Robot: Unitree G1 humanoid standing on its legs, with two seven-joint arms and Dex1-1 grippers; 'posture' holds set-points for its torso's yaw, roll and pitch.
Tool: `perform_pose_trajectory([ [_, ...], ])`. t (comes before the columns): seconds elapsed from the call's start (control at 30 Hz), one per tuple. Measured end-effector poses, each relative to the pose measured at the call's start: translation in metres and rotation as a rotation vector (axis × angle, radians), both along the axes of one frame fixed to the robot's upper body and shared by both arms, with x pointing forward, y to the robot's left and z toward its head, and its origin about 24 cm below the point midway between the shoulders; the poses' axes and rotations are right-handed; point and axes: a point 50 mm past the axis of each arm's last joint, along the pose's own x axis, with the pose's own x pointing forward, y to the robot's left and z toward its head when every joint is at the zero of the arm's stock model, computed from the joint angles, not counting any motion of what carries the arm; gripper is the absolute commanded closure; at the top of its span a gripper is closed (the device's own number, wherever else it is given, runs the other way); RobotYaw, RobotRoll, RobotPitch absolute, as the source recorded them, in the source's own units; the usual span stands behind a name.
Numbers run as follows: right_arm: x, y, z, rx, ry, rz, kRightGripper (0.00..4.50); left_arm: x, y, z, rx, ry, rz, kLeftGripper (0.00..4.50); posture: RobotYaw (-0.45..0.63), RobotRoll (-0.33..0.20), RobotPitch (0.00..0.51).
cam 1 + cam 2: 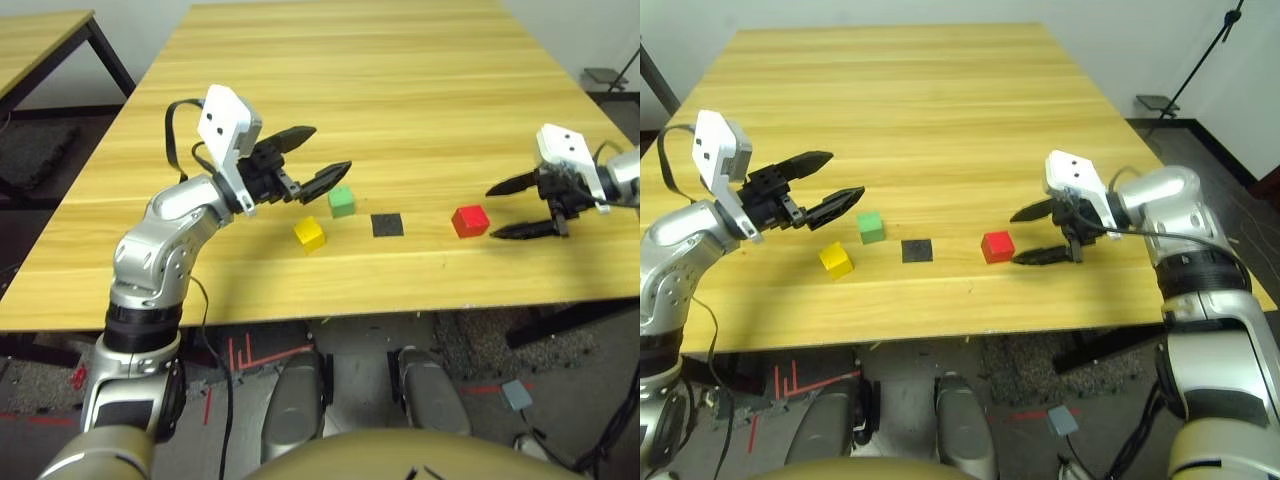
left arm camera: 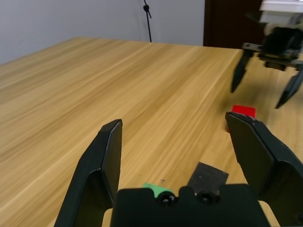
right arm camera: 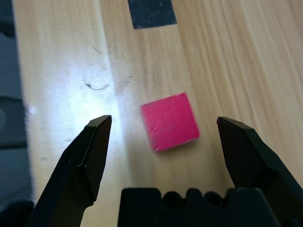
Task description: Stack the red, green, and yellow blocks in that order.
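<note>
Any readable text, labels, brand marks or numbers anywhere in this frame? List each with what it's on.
None: no readable words, numbers or brand marks.
The red block, green block and yellow block have plain faces.
The black square patch is blank.
The table shows bare wood grain.

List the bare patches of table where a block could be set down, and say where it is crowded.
Free: the whole table behind the blocks. Crowded: the near strip, holding the yellow block, green block, black patch and red block.
</note>
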Motion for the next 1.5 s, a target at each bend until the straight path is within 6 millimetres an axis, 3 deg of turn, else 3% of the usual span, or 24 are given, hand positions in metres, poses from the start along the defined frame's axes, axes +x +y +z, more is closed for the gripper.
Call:
perform_pose_trajectory([
  [0.47,0.007,0.012,-0.026,-0.136,0.023,0.102,0.0,-0.007,-0.001,-0.004,0.003,0.011,0.056,0.06,0.35,-0.146,0.073],
  [0.57,0.01,0.019,-0.031,-0.134,0.001,0.111,0.58,-0.008,-0.002,-0.003,0.002,0.007,0.068,0.0,0.37,-0.146,0.073],
  [0.77,0.019,0.04,-0.018,-0.085,-0.04,0.139,2.43,-0.01,-0.004,-0.001,0.003,0.008,0.078,0.0,0.39,-0.155,0.07],
  [0.9,0.021,0.057,-0.003,-0.069,-0.032,0.178,2.43,-0.01,-0.003,-0.001,0.006,0.013,0.091,0.0,0.41,-0.166,0.068],
  [1.03,0.019,0.088,0.011,-0.068,-0.043,0.246,2.43,-0.008,-0.004,0.002,0.005,0.005,0.098,0.0,0.42,-0.183,0.068],
  [1.23,0.019,0.134,0.002,-0.07,-0.037,0.293,2.43,-0.006,-0.008,0.004,-0.011,-0.008,0.113,0.0,0.45,-0.218,0.076],
  [1.5,0.026,0.149,-0.004,-0.124,-0.079,0.238,2.43,-0.005,-0.012,0.001,-0.025,-0.007,0.139,0.0,0.49,-0.229,0.09],
])
